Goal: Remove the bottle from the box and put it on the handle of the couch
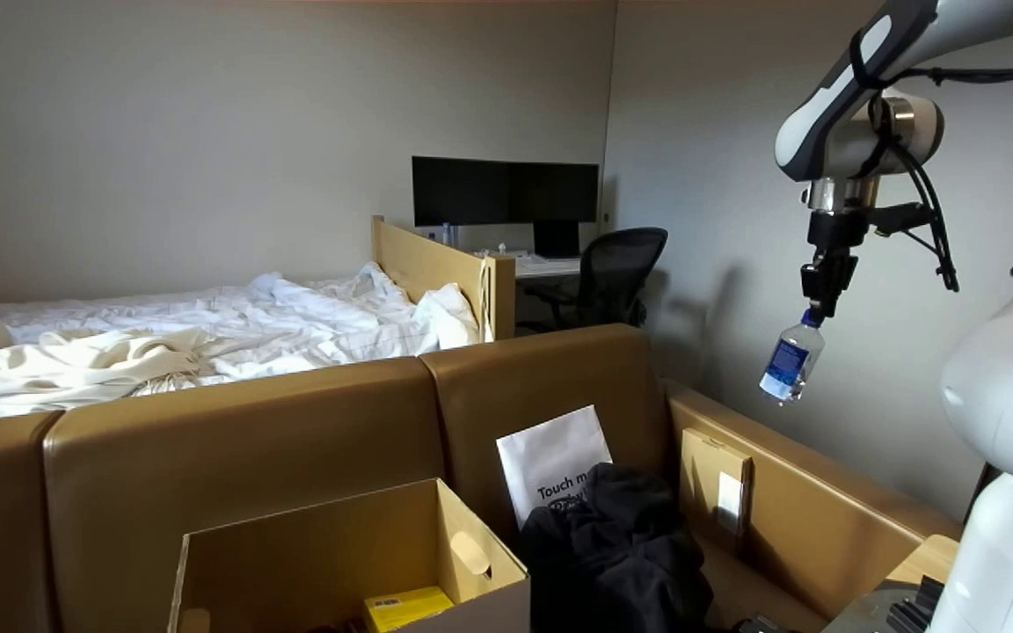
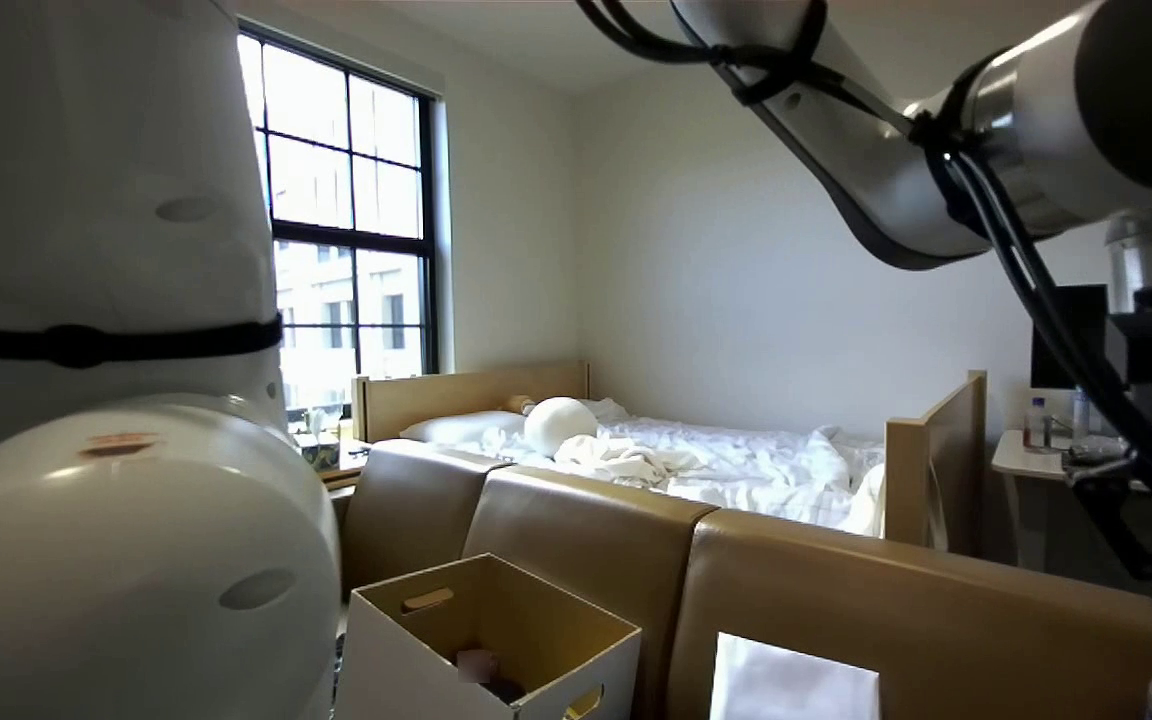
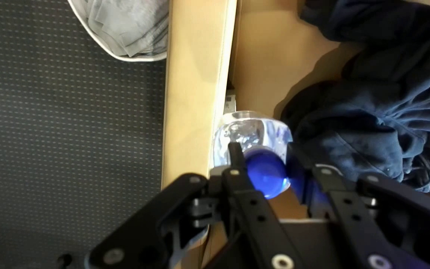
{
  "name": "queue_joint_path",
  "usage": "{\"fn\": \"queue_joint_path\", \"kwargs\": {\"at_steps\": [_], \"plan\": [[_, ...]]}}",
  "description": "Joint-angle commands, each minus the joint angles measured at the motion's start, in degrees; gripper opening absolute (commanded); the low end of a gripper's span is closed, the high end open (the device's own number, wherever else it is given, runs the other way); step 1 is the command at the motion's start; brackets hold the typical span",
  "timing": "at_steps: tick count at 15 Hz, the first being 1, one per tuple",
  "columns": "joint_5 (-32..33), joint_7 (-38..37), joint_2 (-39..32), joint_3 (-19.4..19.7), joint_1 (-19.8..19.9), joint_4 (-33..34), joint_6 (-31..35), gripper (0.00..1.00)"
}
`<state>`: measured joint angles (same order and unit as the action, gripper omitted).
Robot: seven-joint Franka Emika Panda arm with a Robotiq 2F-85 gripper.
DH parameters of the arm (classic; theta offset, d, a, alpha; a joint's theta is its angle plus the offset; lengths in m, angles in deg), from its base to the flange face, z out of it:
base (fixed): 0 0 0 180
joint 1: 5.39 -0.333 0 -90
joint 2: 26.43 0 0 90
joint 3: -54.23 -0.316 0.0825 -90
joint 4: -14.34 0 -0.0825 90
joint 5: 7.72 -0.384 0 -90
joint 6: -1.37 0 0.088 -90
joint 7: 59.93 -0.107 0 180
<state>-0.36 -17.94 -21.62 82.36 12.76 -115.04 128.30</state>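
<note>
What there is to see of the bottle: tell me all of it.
The bottle looks like clear plastic, with a blue cap and a label blue above, paler below. It hangs tilted in the air, cap up. The gripper is closed on the cap end; nothing else is seen touching it. In the wrist view it hides part of the inner edge of the armrest. I cannot tell whether it is full or empty.

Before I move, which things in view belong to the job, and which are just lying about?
Job:
bottle
gripper, holding it by the cap
box
armrest

Lying about:
yellow packet, in the box
dark garment
white printed sheet or bag
flat carton, by the armrest
</note>
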Motion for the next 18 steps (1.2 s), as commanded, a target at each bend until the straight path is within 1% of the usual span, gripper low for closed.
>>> {"fn": "queue_joint_path", "kwargs": {"at_steps": [1, 3, 4, 6, 7, 8, 11, 12, 18], "plan": [[-5.0, 3.98, -8.29, 0.27, 2.81, 4.47, -4.61, 0.13], [-3.82, 2.74, -11.79, -0.43, 4.4, 7.09, -8.11, 0.12], [-1.77, 0.51, -13.21, -0.68, 4.96, 8.44, -8.5, 0.12], [0.74, -0.86, -15.0, -1.05, 5.76, 10.61, -9.87, 0.12], [-1.29, 0.91, -13.09, -1.84, 6.18, 7.64, -7.94, 0.13], [-1.11, 0.84, -14.0, -2.12, 6.56, 8.47, -8.08, 0.33], [-1.14, 0.86, -14.28, -2.67, 6.77, 8.5, -8.07, 0.33], [-1.14, 0.86, -14.29, -2.72, 6.76, 8.5, -8.07, 0.12], [-0.75, 0.17, -18.49, -2.94, 8.57, 13.29, -7.7, 0.12]]}}
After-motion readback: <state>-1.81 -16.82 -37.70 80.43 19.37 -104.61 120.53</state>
